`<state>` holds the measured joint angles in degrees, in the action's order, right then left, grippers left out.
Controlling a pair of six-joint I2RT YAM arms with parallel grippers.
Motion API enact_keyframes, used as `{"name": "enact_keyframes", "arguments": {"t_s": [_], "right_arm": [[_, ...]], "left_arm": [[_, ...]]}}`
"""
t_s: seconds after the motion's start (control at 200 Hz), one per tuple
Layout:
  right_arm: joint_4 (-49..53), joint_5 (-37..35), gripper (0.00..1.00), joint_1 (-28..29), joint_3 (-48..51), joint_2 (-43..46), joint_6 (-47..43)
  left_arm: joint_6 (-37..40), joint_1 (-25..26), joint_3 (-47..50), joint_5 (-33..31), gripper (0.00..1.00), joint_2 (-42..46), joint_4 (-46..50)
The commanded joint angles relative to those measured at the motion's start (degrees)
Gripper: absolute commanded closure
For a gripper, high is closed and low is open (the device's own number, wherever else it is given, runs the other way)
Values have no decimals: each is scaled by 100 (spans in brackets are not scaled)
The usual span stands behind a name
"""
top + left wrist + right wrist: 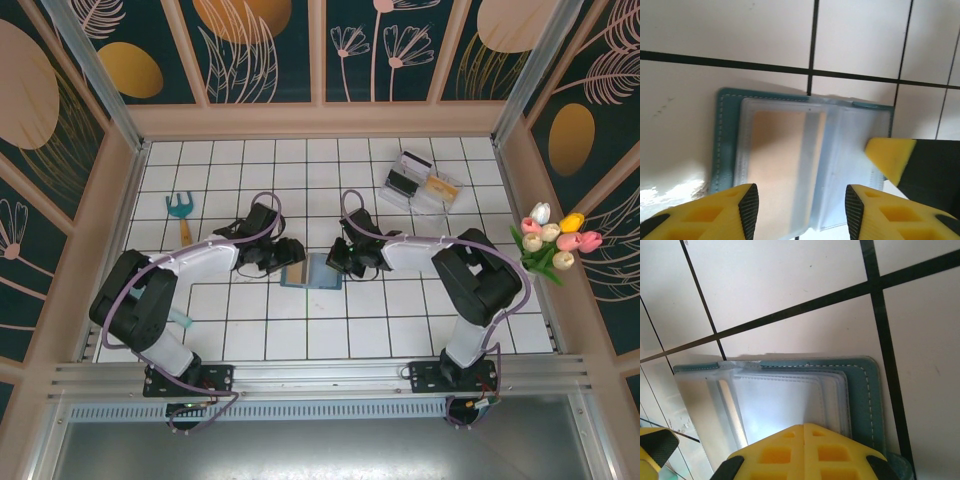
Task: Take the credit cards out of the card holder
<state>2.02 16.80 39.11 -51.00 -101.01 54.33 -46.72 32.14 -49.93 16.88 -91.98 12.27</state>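
while my shut right gripper point(802, 445) pins the open card holder point(312, 271) to the bench point(400, 330), my left gripper point(801, 205) hangs apart over an orange card point(777, 160) still inside; two cards point(405, 178) lie in the clear tray point(432, 207).

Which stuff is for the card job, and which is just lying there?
For the job:
teal card holder
tan card inside it
grey card and yellow-orange card, already out

Just lying about:
little garden fork
tulips
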Motion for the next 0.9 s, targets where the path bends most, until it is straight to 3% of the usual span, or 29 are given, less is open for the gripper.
{"name": "enact_keyframes", "arguments": {"t_s": [0.0,0.17,0.325,0.58,0.896], "right_arm": [[393,-109,94,53,-63,-186,-93],[333,-72,94,58,-60,-186,-137],[319,-54,94,59,-67,-198,-145],[285,-1,94,53,-71,-177,-159],[277,17,94,60,-79,-204,-173]], "left_arm": [[116,-48,-1,-143,48,-98,223],[119,-43,34,53,46,-222,102],[139,-46,44,46,38,-256,94],[89,-48,100,436,45,-370,-189],[136,-41,64,388,37,-504,-102]]}}
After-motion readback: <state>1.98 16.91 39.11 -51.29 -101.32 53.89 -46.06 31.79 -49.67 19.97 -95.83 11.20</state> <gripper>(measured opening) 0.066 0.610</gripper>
